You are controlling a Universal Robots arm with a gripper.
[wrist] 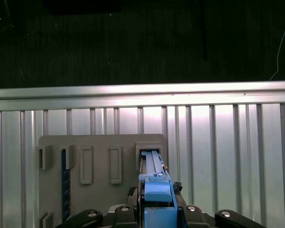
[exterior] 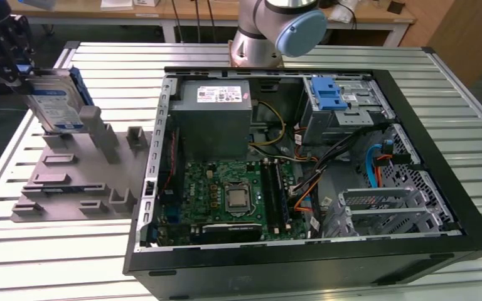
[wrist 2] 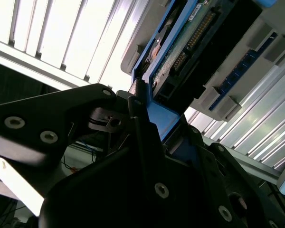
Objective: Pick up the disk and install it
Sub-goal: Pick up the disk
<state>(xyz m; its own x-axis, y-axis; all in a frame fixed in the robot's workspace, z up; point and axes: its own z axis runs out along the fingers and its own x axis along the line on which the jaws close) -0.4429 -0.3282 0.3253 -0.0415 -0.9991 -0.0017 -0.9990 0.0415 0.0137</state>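
Now disk [exterior: 54, 103] on edge in pincer [exterior: 22, 68], long axis near-upright.

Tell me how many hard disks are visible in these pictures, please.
1. The disk is held on edge in the gripper, above the grey holder at the exterior view's left. Others may be hidden inside the open computer case.
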